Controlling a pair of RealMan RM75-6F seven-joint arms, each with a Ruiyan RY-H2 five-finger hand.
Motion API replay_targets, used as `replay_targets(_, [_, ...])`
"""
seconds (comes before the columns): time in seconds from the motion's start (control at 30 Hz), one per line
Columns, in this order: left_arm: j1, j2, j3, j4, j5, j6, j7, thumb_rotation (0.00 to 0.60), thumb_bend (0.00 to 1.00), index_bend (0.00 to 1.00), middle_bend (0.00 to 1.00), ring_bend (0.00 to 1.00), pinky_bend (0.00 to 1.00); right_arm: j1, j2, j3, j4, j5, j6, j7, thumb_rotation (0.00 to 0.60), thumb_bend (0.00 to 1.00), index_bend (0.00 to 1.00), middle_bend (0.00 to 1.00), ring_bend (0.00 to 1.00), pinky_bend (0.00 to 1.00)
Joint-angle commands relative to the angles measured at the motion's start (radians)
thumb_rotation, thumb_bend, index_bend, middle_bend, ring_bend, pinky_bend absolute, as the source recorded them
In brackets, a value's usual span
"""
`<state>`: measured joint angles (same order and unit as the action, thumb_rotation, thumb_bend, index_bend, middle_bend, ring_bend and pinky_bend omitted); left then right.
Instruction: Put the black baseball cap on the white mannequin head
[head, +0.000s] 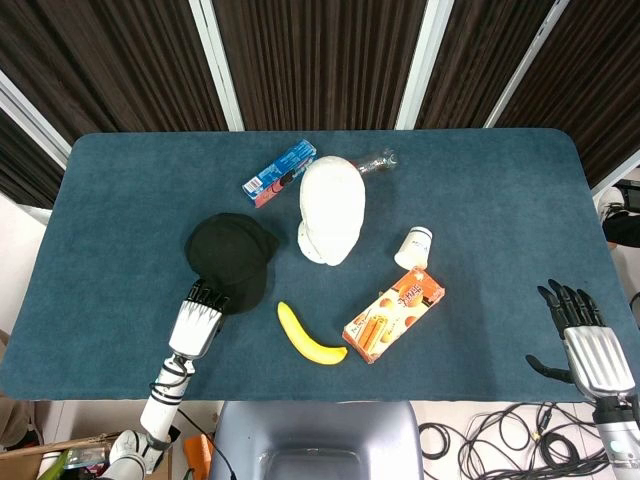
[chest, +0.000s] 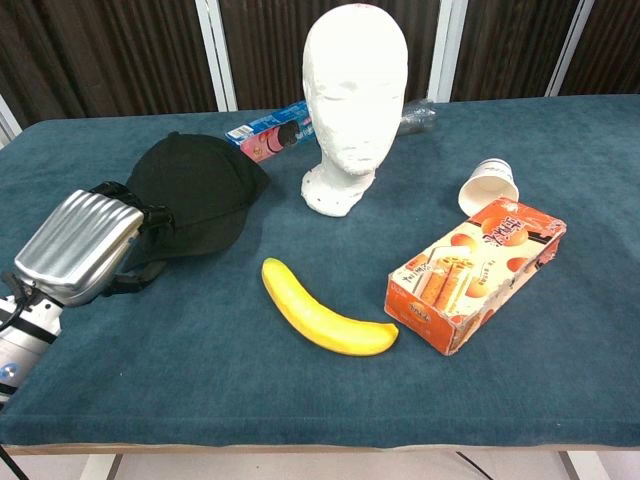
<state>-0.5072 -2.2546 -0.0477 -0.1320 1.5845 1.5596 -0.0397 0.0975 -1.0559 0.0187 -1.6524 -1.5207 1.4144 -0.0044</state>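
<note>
The black baseball cap (head: 232, 260) (chest: 195, 190) sits left of the white mannequin head (head: 332, 210) (chest: 355, 90), which stands upright on the blue table. My left hand (head: 198, 318) (chest: 80, 245) grips the cap's brim at its near edge, fingers curled over the top and thumb underneath. The near side of the cap looks raised off the cloth. My right hand (head: 585, 340) hovers over the table's near right corner, fingers apart and holding nothing; only the head view shows it.
A banana (chest: 325, 315) lies in front of the mannequin head. An orange snack box (chest: 475, 275) and a tipped paper cup (chest: 490, 185) are to the right. Behind the head lie a blue packet (chest: 268, 130) and a clear bottle (head: 375, 161).
</note>
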Motion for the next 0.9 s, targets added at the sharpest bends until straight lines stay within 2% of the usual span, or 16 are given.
replay_targets(0.03, [-0.011,0.014,-0.001,0.006,-0.006,-0.006,0.011,0.600,0.47,0.61,0.67,0.50,0.34,0.000,0.001,0.001,0.000,0.002,0.000,0.002,0.600,0.09,0.00,0.00,0.00,0.00])
replay_targets(0.3, [-0.022,0.062,-0.014,0.002,-0.029,0.012,0.011,0.600,0.60,0.64,0.71,0.54,0.39,-0.002,0.001,0.001,0.002,0.001,0.001,0.005,0.600,0.09,0.00,0.00,0.00,0.00])
replay_targets(0.4, [-0.030,0.090,-0.018,0.000,-0.032,0.066,-0.025,0.600,0.64,0.65,0.72,0.56,0.44,-0.003,0.001,0.001,0.003,0.003,0.002,0.006,0.600,0.09,0.00,0.00,0.00,0.00])
replay_targets(0.53, [-0.045,0.114,-0.033,-0.008,-0.043,0.144,-0.081,0.600,0.66,0.65,0.73,0.57,0.44,-0.003,-0.001,0.000,0.001,0.002,0.001,0.000,0.600,0.09,0.00,0.00,0.00,0.00])
replay_targets(0.9, [-0.101,0.162,-0.119,-0.019,-0.116,0.328,-0.175,0.600,0.69,0.67,0.75,0.59,0.44,-0.001,-0.009,0.000,-0.003,0.008,-0.009,-0.023,0.600,0.09,0.00,0.00,0.00,0.00])
